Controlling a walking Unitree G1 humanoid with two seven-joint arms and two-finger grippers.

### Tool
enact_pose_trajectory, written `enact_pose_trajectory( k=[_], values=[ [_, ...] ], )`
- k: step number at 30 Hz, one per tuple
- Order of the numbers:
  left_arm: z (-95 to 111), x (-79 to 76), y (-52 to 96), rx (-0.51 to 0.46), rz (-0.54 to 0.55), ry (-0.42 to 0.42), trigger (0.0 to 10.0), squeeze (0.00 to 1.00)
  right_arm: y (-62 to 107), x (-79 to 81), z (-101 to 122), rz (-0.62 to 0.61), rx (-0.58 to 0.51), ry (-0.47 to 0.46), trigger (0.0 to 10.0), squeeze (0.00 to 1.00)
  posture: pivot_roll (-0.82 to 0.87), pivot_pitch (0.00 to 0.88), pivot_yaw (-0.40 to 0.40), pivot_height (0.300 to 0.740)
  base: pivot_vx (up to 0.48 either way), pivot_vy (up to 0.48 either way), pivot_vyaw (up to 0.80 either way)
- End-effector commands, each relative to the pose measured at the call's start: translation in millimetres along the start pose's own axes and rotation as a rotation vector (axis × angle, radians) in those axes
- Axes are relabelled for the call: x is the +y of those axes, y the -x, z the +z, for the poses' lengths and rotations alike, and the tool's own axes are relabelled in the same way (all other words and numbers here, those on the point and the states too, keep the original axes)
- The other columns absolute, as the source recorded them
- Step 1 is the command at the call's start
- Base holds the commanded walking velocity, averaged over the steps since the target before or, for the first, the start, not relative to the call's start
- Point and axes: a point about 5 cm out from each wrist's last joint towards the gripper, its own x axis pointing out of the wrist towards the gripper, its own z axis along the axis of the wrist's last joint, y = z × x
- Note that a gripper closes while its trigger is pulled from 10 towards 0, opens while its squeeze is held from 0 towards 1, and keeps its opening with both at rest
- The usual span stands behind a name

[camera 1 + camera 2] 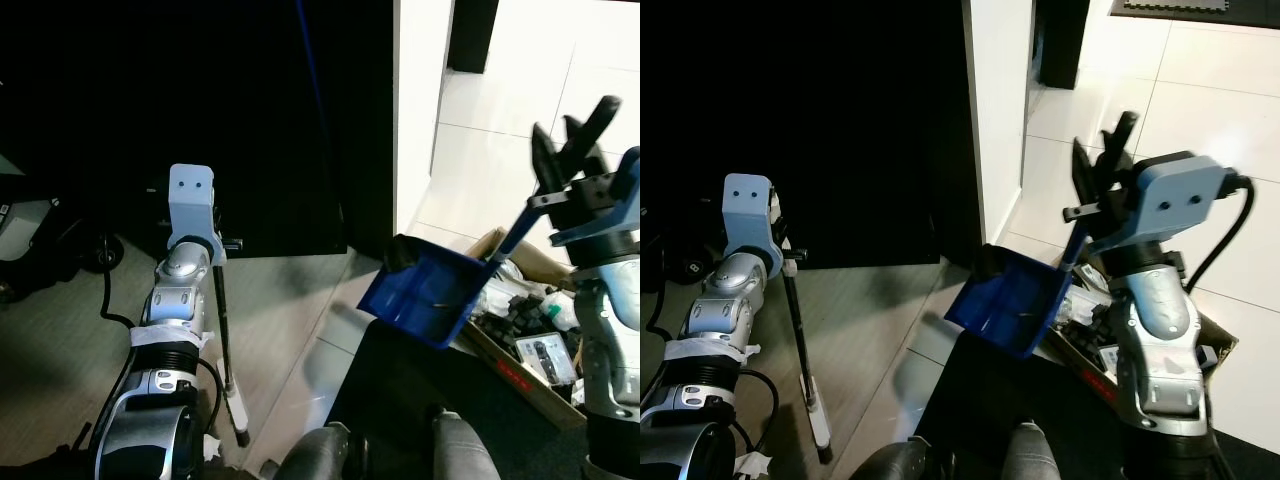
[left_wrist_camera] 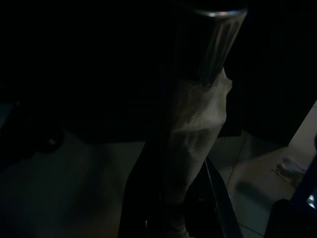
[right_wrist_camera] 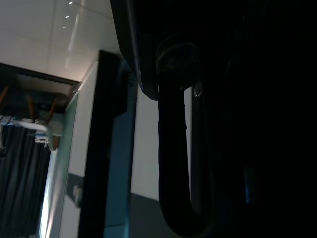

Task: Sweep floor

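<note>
At the lower left of the frame the left arm rises to the left gripper, closed round the broom handle, whose long axis runs nearly straight down to the grey floor. At the right the right gripper clamps the stem of the blue dustpan, held aloft and tilted, mouth toward lower left. The pan hangs well apart from the broom's foot, just left of the cardboard box, though overlap hides the edge.

The broom — its head lost in shadow — and the cardboard box partly hidden.
</note>
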Motion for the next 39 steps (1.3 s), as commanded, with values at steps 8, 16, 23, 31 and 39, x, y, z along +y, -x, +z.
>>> enact_pose_trajectory(
  k=[8, 16, 23, 31, 39],
  values=[
    [-1.2, -8.5, -4.0, -0.003, -0.023, -0.022, 10.0, 0.00, 4.0, -27.1, 26.6, -0.076, -0.066, 0.098, 10.0, 0.00, -0.22, 0.107, 0.185, 0.740, 0.000, 0.000, 0.00],
    [-5.1, -10.6, -4.4, 0.006, -0.032, -0.024, 10.0, 0.00, -3.9, -59.6, 36.1, -0.109, -0.076, 0.217, 10.0, 0.00, -0.22, 0.111, 0.184, 0.740, 0.000, 0.000, 0.00],
    [-9.0, -11.2, -4.2, 0.012, -0.032, -0.026, 10.0, 0.00, -26.5, -69.7, 30.7, -0.022, -0.041, 0.326, 10.0, 0.00, -0.21, 0.110, 0.170, 0.740, 0.000, 0.000, 0.00],
    [-14.1, -7.2, -1.5, 0.019, -0.013, -0.021, 10.0, 0.00, -52.6, -52.2, 17.4, 0.163, -0.027, 0.447, 10.0, 0.00, -0.19, 0.109, 0.153, 0.740, 0.000, 0.000, 0.00],
    [-17.6, -3.9, -0.2, 0.023, 0.005, -0.020, 10.0, 0.00, -71.8, -9.0, 2.7, 0.445, -0.064, 0.581, 10.0, 0.00, -0.17, 0.108, 0.139, 0.740, 0.000, 0.000, 0.00]
  ],
)
